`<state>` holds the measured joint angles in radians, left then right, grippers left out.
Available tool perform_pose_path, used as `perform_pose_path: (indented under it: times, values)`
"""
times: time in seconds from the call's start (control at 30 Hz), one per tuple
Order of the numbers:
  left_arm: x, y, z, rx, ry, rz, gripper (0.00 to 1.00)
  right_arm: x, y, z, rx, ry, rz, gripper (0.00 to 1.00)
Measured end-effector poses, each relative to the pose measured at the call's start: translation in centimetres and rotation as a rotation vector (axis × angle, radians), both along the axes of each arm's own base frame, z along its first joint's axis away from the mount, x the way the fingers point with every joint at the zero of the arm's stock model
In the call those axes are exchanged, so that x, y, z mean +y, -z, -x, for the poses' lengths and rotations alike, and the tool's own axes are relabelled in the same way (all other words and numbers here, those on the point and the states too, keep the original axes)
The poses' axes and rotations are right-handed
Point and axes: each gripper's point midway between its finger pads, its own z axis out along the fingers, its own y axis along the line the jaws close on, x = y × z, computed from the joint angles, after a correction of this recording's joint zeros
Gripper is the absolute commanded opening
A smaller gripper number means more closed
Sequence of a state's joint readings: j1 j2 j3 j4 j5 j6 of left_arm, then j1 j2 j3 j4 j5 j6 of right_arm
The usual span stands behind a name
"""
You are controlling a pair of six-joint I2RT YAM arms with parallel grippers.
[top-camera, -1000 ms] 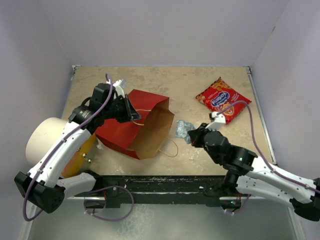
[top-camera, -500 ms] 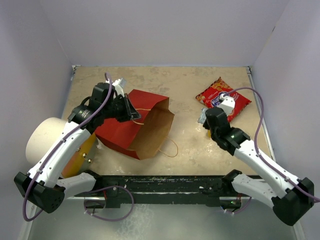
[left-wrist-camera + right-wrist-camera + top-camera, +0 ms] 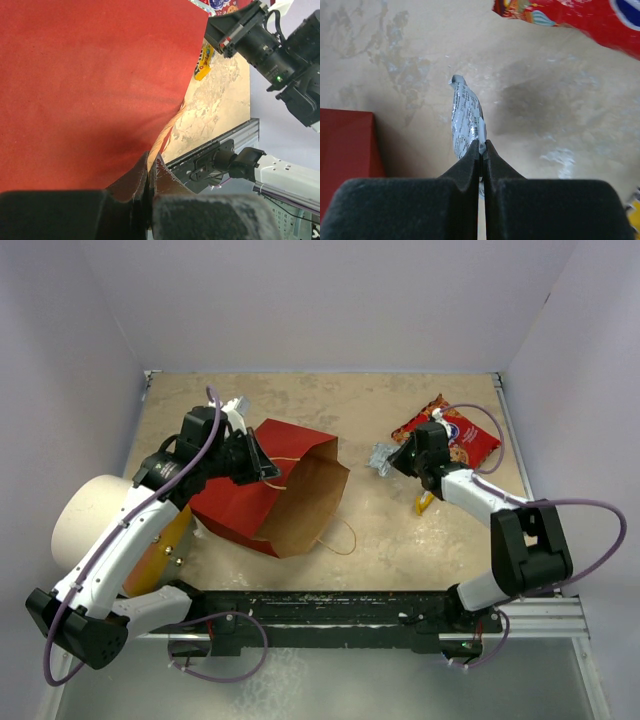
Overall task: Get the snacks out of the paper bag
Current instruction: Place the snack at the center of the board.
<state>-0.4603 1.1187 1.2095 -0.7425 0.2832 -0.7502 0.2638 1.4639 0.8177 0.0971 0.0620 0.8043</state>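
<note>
Silver-grey packet [image 3: 465, 117] beside the cookie bag [image 3: 455, 435] is pinched in the right gripper [image 3: 481, 145]'s jaws, while the left gripper [image 3: 150, 167]'s jaws clamp the paper bag [image 3: 270, 505].

- We see a beige, marbled table [image 3: 330, 405].
- Left of centre, a paper bag [image 3: 290, 495] lies on its side.
- Far right lies a red cookie bag [image 3: 472, 440].
- A yellow packet [image 3: 425, 504] lies nearer us.
- A white cylinder [image 3: 88, 520] sits at the left edge.

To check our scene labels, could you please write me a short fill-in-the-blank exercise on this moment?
The left gripper is shut on the ___.
The right gripper is shut on a packet coloured ___.
The yellow packet is ___ the bag, not inside it.
Missing words: bag; silver; outside.
</note>
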Motion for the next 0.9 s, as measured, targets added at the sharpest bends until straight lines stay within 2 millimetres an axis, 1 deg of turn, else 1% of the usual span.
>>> perform_pose_path:
  times: [0.1,0.2,0.33,0.43,0.53,0.6,0.67,0.73,0.77,0.8,0.9]
  values:
    - [0.0,0.0,0.0,0.002,-0.002,0.002,0.0,0.8,0.5,-1.6,-0.008,0.008,-0.061,0.0]
    - [0.0,0.0,0.2,0.009,-0.005,0.003,0.0,0.9,1.3,-2.6,-0.004,0.029,-0.092,0.0]
    - [0.2,-0.1,0.5,0.009,-0.005,0.003,0.0,0.2,3.4,-3.5,0.024,0.061,-0.107,0.0]
    - [0.3,-0.1,0.7,0.015,-0.005,0.0,0.0,-0.3,4.2,-3.9,0.031,0.078,-0.111,0.01]
    - [0.4,0.1,0.9,0.022,-0.005,-0.004,0.0,-0.9,4.7,-4.2,0.032,0.09,-0.114,0.23]
    - [0.4,0.1,0.9,0.025,-0.005,-0.005,0.0,-1.0,4.8,-4.3,0.032,0.088,-0.119,0.34]
    - [0.4,0.1,0.9,0.027,-0.005,-0.006,0.0,-1.4,4.6,-4.1,0.028,0.082,-0.11,0.41]
    - [0.4,0.2,0.9,0.027,-0.005,-0.007,0.0,-1.9,4.2,-3.2,0.036,0.071,-0.087,0.45]
    - [0.4,0.1,1.0,0.027,-0.005,-0.006,0.0,-2.1,3.7,-2.4,0.036,0.06,-0.07,0.46]
    - [0.4,0.1,1.0,0.026,-0.005,-0.006,0.0,-2.3,3.0,-1.8,0.029,0.049,-0.059,0.46]
    - [0.5,-0.1,1.1,0.019,-0.005,-0.002,0.0,-2.6,-0.2,0.2,-0.043,-0.013,-0.021,0.47]
